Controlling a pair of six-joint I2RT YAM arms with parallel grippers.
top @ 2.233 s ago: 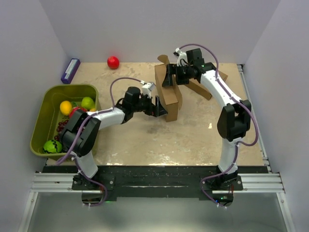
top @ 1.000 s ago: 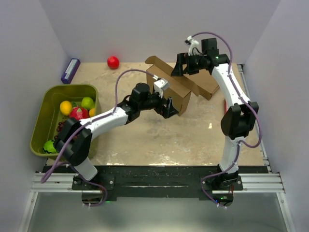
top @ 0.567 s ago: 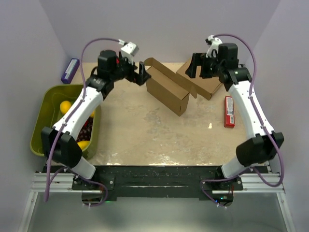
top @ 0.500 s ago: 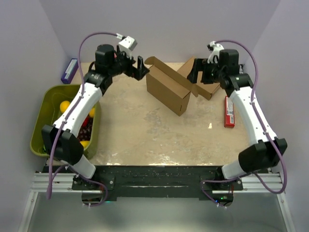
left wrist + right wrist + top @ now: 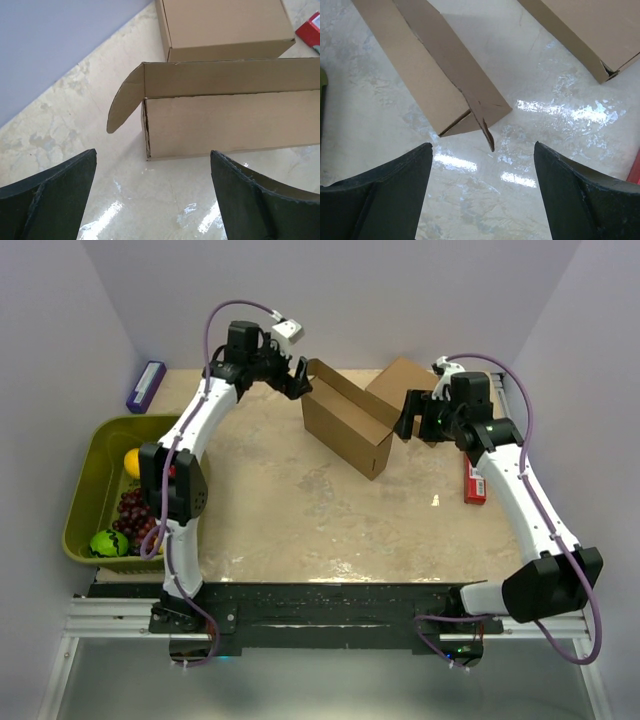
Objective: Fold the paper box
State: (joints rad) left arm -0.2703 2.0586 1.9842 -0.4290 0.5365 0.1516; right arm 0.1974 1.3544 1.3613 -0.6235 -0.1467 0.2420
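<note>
Two ends of the box (image 5: 345, 428) matter here, and one gripper waits by each. The box sits on the table (image 5: 300, 520), a little back from the middle. It is long and thin. Its long line runs on a slant, from a far left end to a near right end. Its lid (image 5: 220, 77) stands up along the top, so the box is not shut yet. A round flap (image 5: 125, 105) sticks out at the far left end. A small pointed flap (image 5: 486, 134) sticks out at the near right end.

The left gripper (image 5: 297, 377) is just beside the far left end of the box. Its jaws are wide apart and hold nothing. In its own camera that end sits right ahead, between the two jaws, and does not touch them. The right gripper (image 5: 410, 418) is just beside the near right end of the box. Its jaws are wide apart too and hold nothing. The box corner lies just ahead of them, a bit to the left.

Both look about as near, I think. Each one faces its own end flap, so the next push would likely go inward, along the long line.

Behind the box, on the right, sits a carton (image 5: 400, 380). Far to the left of the box is a green bin (image 5: 130, 420).
</note>
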